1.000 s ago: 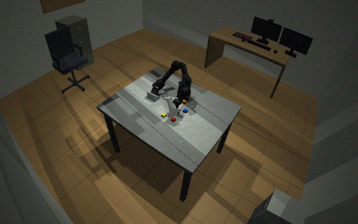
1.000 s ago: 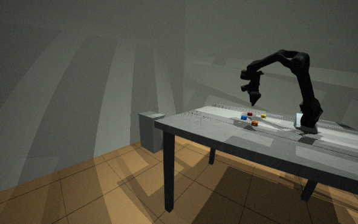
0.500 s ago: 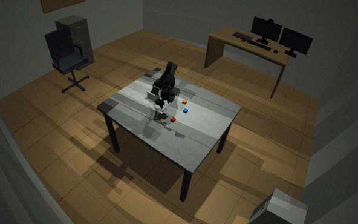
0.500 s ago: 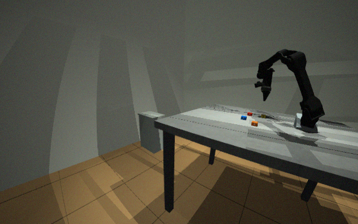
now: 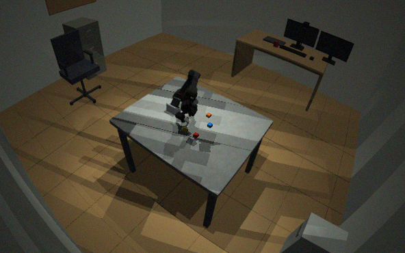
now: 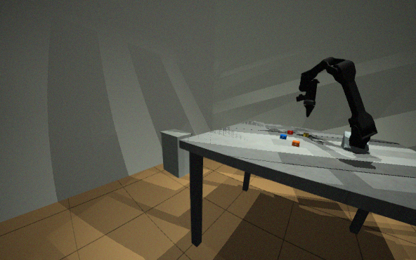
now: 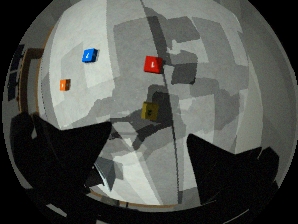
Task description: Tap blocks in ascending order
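Note:
The red block [image 5: 196, 135] [image 6: 290, 132] [image 7: 153, 64] shows what looks like a 1. The blue block [image 5: 210, 125] [image 6: 283, 136] [image 7: 89, 55] shows a mark like a 7. The orange block [image 5: 208, 115] [image 6: 296, 143] [image 7: 65, 85] has a digit too small to read. The yellow block [image 5: 185, 130] [image 6: 306, 135] [image 7: 150, 111] lies in shadow, its digit unclear. My gripper [image 6: 308, 116] [image 7: 150, 128] is open and empty, pointing down well above the table. In the wrist view the yellow block lies just beyond the gap between the fingertips, with red farther out and blue and orange to the left.
All the blocks lie apart on the grey table [image 5: 236, 137] [image 6: 232, 151]. The arm's base stands on the table, to the right of the blocks in the exterior view. A desk [image 5: 258, 37] with monitors and an office chair [image 5: 76, 70] stand away from the table.

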{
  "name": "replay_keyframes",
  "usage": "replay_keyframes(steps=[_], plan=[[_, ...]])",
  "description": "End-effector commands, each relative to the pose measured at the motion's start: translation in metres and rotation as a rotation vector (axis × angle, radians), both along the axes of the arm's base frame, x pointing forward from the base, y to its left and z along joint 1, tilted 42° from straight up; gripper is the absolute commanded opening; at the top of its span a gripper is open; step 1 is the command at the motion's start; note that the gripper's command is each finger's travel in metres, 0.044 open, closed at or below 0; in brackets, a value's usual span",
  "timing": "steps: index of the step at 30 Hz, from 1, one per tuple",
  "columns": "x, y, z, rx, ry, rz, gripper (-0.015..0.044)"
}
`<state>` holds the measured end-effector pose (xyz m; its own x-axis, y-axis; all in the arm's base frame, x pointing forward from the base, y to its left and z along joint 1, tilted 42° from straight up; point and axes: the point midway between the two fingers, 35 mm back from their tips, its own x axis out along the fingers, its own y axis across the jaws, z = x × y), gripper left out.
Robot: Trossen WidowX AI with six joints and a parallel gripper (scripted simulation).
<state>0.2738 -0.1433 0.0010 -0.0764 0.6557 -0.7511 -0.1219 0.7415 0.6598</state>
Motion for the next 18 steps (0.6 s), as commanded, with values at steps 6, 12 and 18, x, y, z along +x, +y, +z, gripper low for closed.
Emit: replay_keyframes(steps=[6, 12, 18], plan=[[0.057, 0.016, 0.010, -0.001, -0.002, 0.003, 0.0400], [0.074, 0.024, 0.014, 0.002, -0.003, 0.004, 0.0400], [0.074, 0.024, 0.014, 0.002, -0.003, 0.004, 0.0400]])
